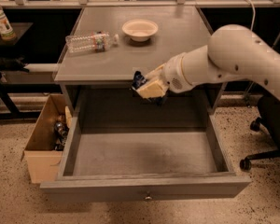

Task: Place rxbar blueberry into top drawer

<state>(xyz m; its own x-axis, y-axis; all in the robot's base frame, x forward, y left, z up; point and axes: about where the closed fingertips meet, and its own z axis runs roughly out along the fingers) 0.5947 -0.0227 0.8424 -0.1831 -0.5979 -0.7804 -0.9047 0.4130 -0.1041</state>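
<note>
While above drawer (144,189), rxbar (138,80) between jaws.

gripper (148,88) holding rxbar blueberry (138,80) hangs above top drawer (144,188), before bowl (140,30).

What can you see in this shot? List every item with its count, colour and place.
rxbar blueberry: one, dark blue, held in the gripper by the cabinet top's front edge
top drawer: one, grey, pulled open below the bar
cabinet top: one, grey, above the drawer
plastic bottle: one, clear, lying on its side on the cabinet top, left
bowl: one, cream, on the cabinet top towards the back
cardboard box: one, tan, on the floor left of the drawer, items inside
labelled bottle: one, pale, upright on the dark shelf, far left
office chair: one, black, right edge
gripper: one, tan, shut on the bar
arm: one, white, reaching in from the right
</note>
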